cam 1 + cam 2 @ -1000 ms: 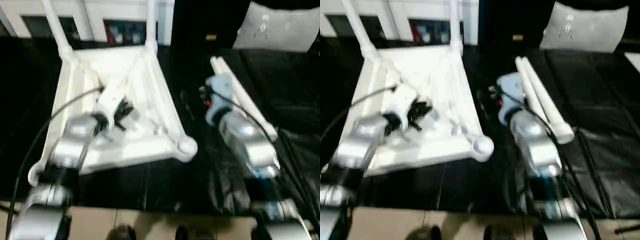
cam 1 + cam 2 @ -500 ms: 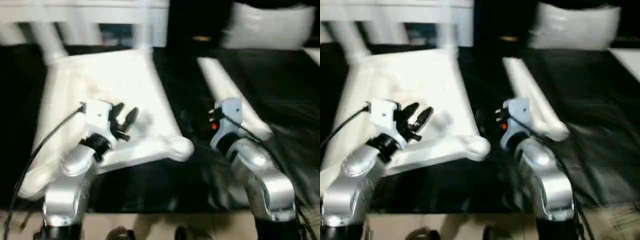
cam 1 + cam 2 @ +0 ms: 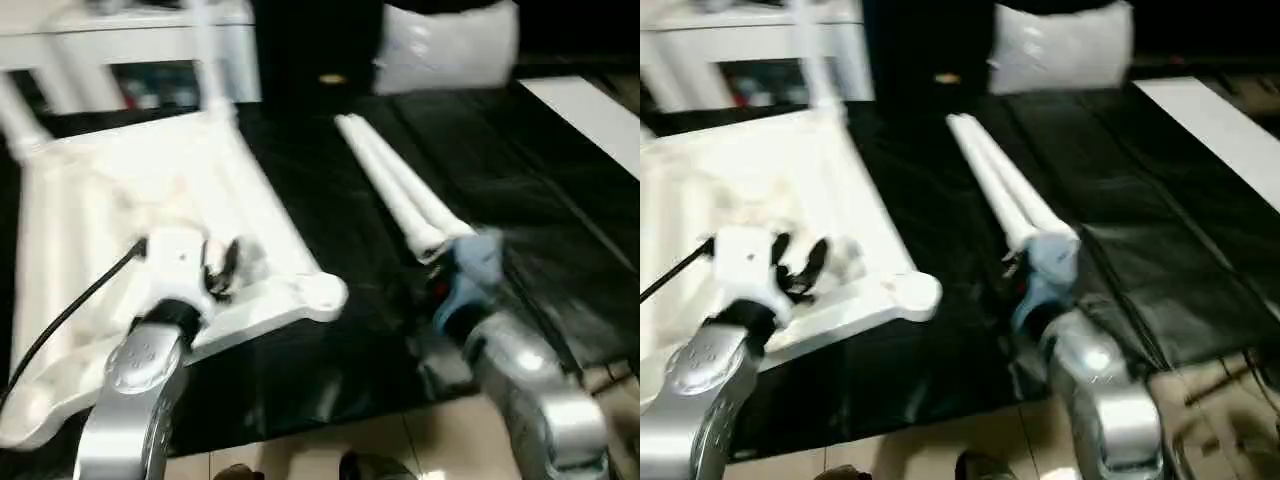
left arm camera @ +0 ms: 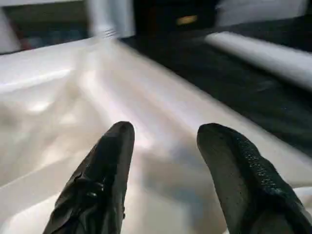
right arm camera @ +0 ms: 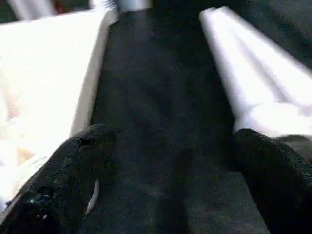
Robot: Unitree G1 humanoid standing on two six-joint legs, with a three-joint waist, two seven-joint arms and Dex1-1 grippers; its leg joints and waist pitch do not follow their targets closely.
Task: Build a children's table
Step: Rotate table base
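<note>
While upside down on the black-covered work table [image 3: 330,360], lies with ribbed underside up: the children's table [image 3: 110,200], its square top toward the robot's left side, one round corner socket [image 3: 322,294] at the near corner. At the far edge of that top, two legs already standing up out of their sockets [image 3: 205,50]. Just to the right, well apart from the top across a strip of black cover, lie two loose tube legs [image 3: 395,185], side by side and touching, running from far to near.

Above the near part of the ribbed underside, hovers the left gripper [image 4: 163,141], fingers [image 4: 105,165] parted with a clear gap and nothing between them; white plastic visible through the gap, contact with it not apparent. On the right, over the black cover near the close ends of the loose legs, sits the right gripper [image 5: 175,141], fingers [image 5: 83,156] spread wide and empty, bare cover between them, one leg end just beside the outer finger.

Farther back, rests a pale cushion-like shape [image 3: 445,45]; at the far right edge, lies a flat white panel [image 3: 590,110].
</note>
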